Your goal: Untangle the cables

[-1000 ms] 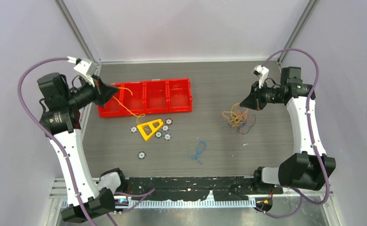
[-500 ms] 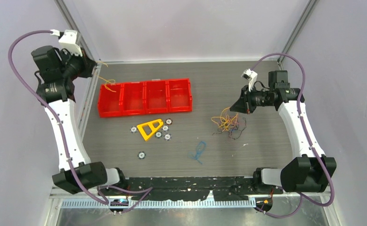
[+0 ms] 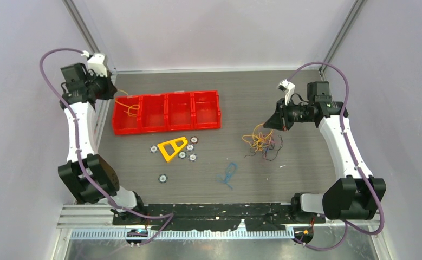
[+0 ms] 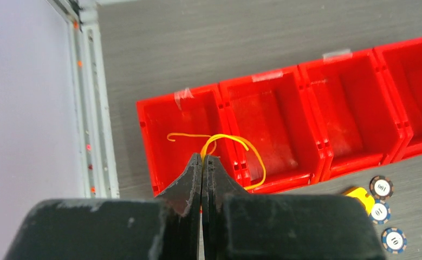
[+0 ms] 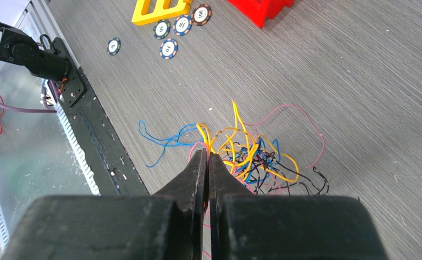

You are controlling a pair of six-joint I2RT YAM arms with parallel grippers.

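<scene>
Red plastic sits under the yellow cable (image 4: 235, 142), which is pinched between the left fingers (image 4: 202, 158). They are pressed fully together on it, high over the back left corner of the table (image 3: 241, 97). From their tips the cable loops down over the leftmost compartment of the red tray (image 3: 165, 130), and we cannot tell whether its free end touches the compartment floor. A second ago this same cable trailed out of the tray, across its front wall and down to the yellow triangle (image 3: 171, 147). Now we see it clear of the triangle and gathered over the tray, the left arm having swung down and back toward the corner. The poker chips (image 3: 189, 151) around the triangle lie where they were. On the other side, the right fingers (image 5: 207, 155) are closed tight on strands at the edge of the multicoloured tangle (image 5: 252, 157), with a yellow strand rising from the bunch to their tips. The tangle hangs from them over the table right of centre, and we find it carried a little to the left of where it was a second ago. The loose blue cable (image 3: 228, 174) lies apart from it, nearer the arm bases, unmoved.
</scene>
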